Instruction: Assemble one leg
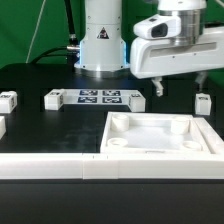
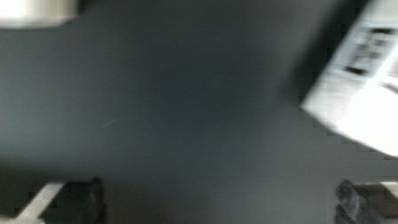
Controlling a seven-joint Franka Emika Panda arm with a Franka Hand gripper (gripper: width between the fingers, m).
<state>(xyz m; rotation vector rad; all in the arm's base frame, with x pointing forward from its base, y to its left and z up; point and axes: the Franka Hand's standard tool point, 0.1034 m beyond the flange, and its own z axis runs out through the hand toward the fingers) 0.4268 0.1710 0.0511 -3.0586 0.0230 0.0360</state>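
Observation:
Several small white legs stand on the black table in the exterior view: one at the far left (image 1: 8, 100), one left of the marker board (image 1: 52, 98), one right of it (image 1: 137, 100) and one at the far right (image 1: 203, 103). My gripper (image 1: 148, 88) hangs above the table between the two right-hand legs, behind the square panel (image 1: 160, 135). In the wrist view the gripper (image 2: 214, 200) is open and empty, with dark table between its fingers (image 2: 63, 200). A blurred white tagged piece (image 2: 356, 80) lies to one side; I cannot tell which part it is.
The marker board (image 1: 100, 97) lies in front of the robot base (image 1: 100, 45). A long white rail (image 1: 50, 165) runs along the table's front edge. Another white piece (image 1: 2, 126) shows at the exterior view's left edge. A blurred white corner (image 2: 32, 10) shows in the wrist view.

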